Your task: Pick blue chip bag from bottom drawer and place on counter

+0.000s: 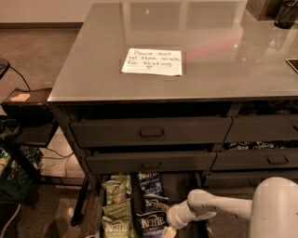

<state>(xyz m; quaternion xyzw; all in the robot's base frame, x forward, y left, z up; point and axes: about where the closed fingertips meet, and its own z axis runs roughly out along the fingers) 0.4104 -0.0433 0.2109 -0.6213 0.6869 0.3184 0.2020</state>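
The bottom drawer (180, 186) is pulled open at the bottom of the camera view. It holds a row of blue chip bags (151, 224) and, to their left, a row of green chip bags (114, 191). My gripper (169, 229) reaches in from the right on a white arm. It sits low at the frame's bottom edge, right against the right side of the nearest blue bag. Its tip is partly cut off by the frame edge. The glossy grey counter (223, 56) lies above, with a white handwritten note (152, 61) on it.
Two narrower drawers (149, 132) above the bottom one stand slightly ajar. A right-hand drawer shows dark snack bags (253, 145). A small dark side table (28, 100) and cables are at left, a dark cup (285, 14) at the counter's back right.
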